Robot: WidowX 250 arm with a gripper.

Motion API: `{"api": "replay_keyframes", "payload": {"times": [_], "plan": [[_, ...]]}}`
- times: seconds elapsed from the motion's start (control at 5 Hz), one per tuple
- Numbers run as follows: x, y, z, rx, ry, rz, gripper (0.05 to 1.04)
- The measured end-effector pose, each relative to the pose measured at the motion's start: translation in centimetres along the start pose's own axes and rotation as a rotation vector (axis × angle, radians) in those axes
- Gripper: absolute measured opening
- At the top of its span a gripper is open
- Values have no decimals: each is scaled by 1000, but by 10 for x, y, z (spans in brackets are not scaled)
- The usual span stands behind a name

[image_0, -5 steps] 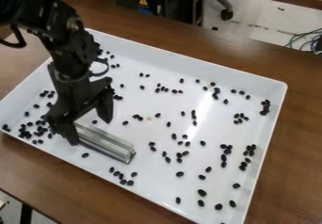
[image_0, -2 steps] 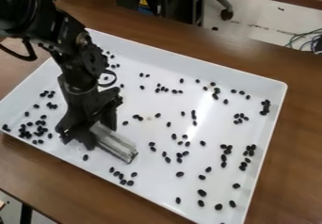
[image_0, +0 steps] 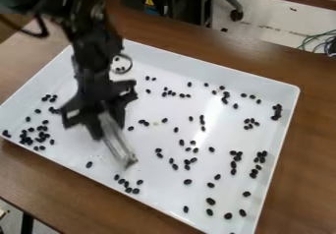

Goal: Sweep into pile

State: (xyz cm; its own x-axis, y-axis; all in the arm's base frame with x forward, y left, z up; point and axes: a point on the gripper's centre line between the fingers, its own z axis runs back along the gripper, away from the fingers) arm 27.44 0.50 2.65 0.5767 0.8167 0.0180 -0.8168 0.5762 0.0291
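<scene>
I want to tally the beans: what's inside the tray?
Dark beans, scattered and clustered; the gripper holds a bar there. Whatever lies behind the arm is covered.

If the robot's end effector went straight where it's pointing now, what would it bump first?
Probably the white tray, below the end effector and its metal bar; the gap is hard to judge.

Claw (image_0: 108,132) and bar (image_0: 118,147) blurred, arm (image_0: 92,43) cut off above
</scene>
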Motion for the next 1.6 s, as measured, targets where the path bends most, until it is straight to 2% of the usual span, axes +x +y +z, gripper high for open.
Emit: {"api": "replay_keyframes", "payload": {"times": [0.2,0.4,0.6,0.8,1.0,1.2,1.4,1.6], "plan": [[10,-2,16,41,8,-277,365],[30,8,20,93,21,-547,365],[59,28,9,190,35,-743,365],[93,39,-5,194,-5,-803,365],[116,43,-15,171,8,-754,365],[123,38,-26,182,71,-727,365],[143,26,-32,185,77,-720,365],[160,15,-32,187,56,-714,365]]}}
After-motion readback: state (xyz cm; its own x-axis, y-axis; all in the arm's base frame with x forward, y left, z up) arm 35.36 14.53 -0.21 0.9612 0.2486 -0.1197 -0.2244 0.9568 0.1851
